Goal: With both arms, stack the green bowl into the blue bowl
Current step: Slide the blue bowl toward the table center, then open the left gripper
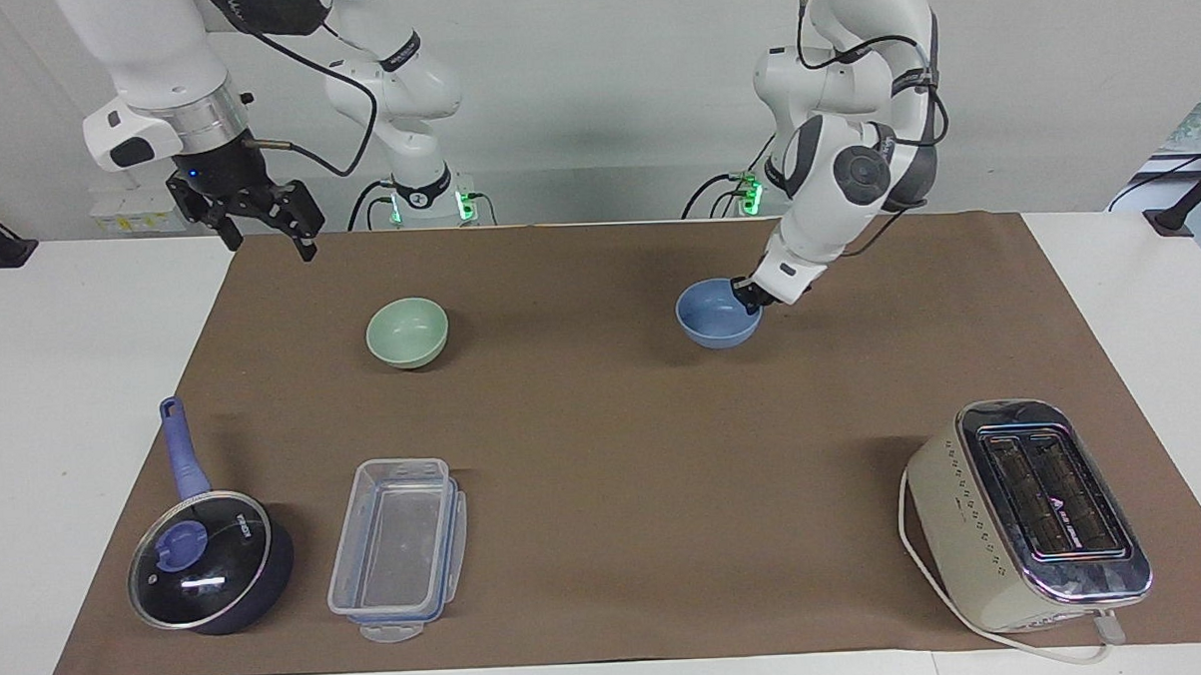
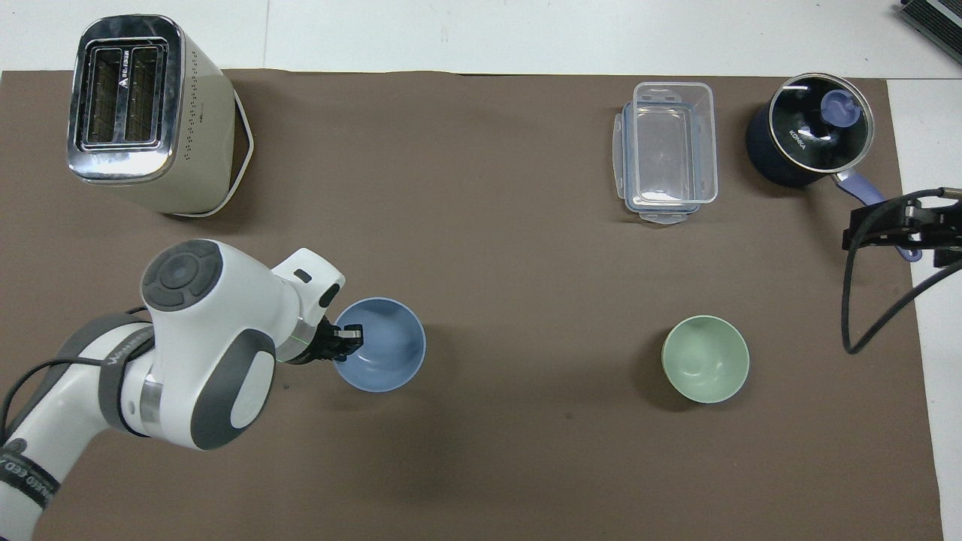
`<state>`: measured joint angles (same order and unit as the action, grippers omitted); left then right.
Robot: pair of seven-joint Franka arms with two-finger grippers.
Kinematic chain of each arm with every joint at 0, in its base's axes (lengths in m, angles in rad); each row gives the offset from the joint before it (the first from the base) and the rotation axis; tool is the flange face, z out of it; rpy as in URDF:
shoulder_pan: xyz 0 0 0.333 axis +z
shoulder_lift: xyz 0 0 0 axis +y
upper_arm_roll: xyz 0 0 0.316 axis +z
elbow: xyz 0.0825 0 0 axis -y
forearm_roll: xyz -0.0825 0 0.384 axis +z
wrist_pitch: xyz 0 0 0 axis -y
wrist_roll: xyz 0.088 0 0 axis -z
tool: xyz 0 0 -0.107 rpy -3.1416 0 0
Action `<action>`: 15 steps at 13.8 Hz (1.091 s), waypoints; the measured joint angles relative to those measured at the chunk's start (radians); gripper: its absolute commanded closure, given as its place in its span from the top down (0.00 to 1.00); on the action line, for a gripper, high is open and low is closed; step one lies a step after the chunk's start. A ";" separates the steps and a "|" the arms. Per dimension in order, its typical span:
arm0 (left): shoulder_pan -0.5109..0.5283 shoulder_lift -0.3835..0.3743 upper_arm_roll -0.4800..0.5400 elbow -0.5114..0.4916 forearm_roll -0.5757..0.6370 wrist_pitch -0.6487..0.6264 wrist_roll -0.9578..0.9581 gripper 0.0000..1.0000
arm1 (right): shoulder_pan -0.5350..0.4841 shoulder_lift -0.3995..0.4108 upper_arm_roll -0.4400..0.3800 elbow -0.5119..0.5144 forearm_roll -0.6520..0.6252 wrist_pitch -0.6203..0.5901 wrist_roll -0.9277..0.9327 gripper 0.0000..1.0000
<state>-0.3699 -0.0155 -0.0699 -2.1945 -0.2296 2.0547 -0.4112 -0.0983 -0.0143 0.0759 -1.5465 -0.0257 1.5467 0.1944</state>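
Blue bowl [image 1: 717, 314] — rim pinched in the left claw [image 1: 749, 298], green bowl [image 1: 408, 331] well apart toward the right arm's end.

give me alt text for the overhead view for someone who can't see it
The left gripper grips the rim of the blue bowl over the brown mat. The green bowl sits alone toward the right arm's end, where the right gripper waits.

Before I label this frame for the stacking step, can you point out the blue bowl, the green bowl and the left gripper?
blue bowl [image 1: 715, 319]: facing view, on its inner floor.
green bowl [image 1: 406, 330]: facing view, on its inside.
left gripper [image 1: 748, 294]: facing view, at its fingertips, which pinch the blue bowl's rim.
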 measured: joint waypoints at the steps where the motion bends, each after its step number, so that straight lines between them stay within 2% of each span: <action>1: -0.033 0.001 0.000 0.000 -0.020 0.014 -0.038 0.00 | 0.000 0.000 0.000 0.000 0.000 0.000 0.000 1.00; 4: -0.101 0.025 0.001 -0.002 -0.089 0.072 -0.076 0.00 | 0.000 0.000 0.000 -0.004 0.000 0.000 0.000 1.00; 8: -0.126 0.070 0.001 -0.011 -0.100 0.090 -0.076 0.00 | 0.000 -0.005 0.000 -0.017 0.000 0.000 0.000 1.00; 9: -0.132 0.075 0.001 -0.018 -0.104 0.093 -0.074 0.45 | 0.000 -0.009 0.000 -0.023 0.000 0.000 0.000 1.00; 10: -0.143 0.080 0.001 -0.028 -0.111 0.104 -0.074 0.99 | 0.000 -0.013 0.000 -0.030 0.000 0.000 0.000 1.00; 15: -0.167 0.082 0.006 -0.049 -0.131 0.133 -0.074 1.00 | 0.000 -0.031 0.000 -0.058 0.000 0.000 -0.004 1.00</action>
<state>-0.5374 0.0666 -0.0637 -2.2439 -0.3609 2.1874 -0.4855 -0.0984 -0.0454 0.0759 -1.6049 -0.0257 1.5467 0.1909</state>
